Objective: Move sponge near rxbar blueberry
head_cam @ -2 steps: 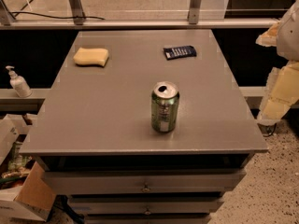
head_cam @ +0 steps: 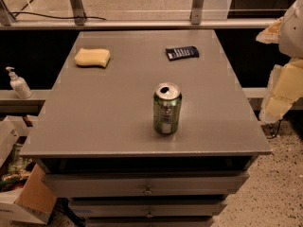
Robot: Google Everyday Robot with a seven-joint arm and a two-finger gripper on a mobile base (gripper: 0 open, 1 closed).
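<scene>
The pale yellow sponge (head_cam: 92, 57) lies flat at the far left of the grey table (head_cam: 109, 112). The dark navy rxbar blueberry (head_cam: 182, 53) lies flat at the far right of the table, well apart from the sponge. My gripper (head_cam: 279, 91) hangs at the right edge of the view, beyond the table's right side and off the table, with cream-coloured fingers (head_cam: 284, 86) pointing down. It holds nothing that I can see and is far from the sponge.
An opened green soda can (head_cam: 166, 109) stands upright near the table's middle front. A white pump bottle (head_cam: 18, 84) stands on a ledge to the left. Cardboard boxes (head_cam: 21, 193) sit on the floor at lower left. Drawers are below the tabletop.
</scene>
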